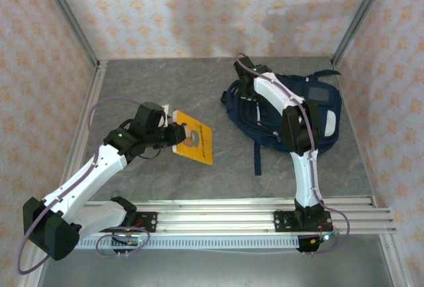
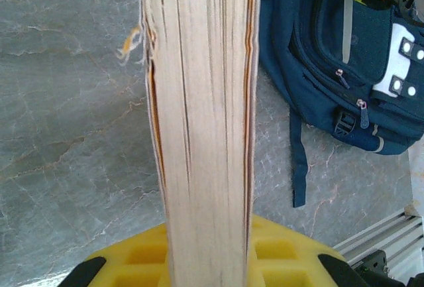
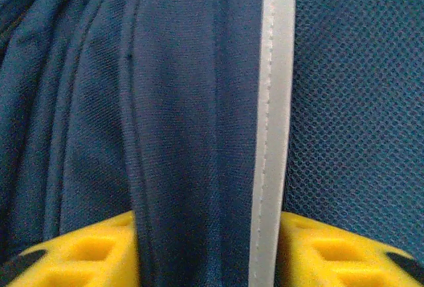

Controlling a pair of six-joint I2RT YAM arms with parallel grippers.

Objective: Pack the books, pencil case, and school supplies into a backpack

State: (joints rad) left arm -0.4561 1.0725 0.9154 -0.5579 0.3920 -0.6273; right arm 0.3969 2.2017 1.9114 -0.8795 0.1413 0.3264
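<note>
- Pale page edges of the orange-yellow book (image 2: pixel 205 134) stand closest to the left wrist camera, with a strip of orange cover down each side.
- From above, the same book (image 1: pixel 193 138) lies left of centre, well apart from the backpack; it is held up clear of the table.
- The left gripper (image 1: pixel 173 133) (image 2: pixel 209 260) is clamped on the book, one yellow finger (image 2: pixel 132 260) pressing each cover.
- The backpack (image 1: pixel 324 111) (image 2: pixel 331 68) lies flat at the right rear of the table, a dark strap (image 2: pixel 298 161) trailing toward the near edge.
- The right gripper (image 1: pixel 246 68) (image 3: pixel 205 254) is closing on a fold of the backpack's navy fabric (image 3: pixel 185 101) and its pale grey stripe (image 3: pixel 271 134), narrowly parted around the cloth.
- Grey marbled table (image 1: pixel 165 81) lies beneath everything.
</note>
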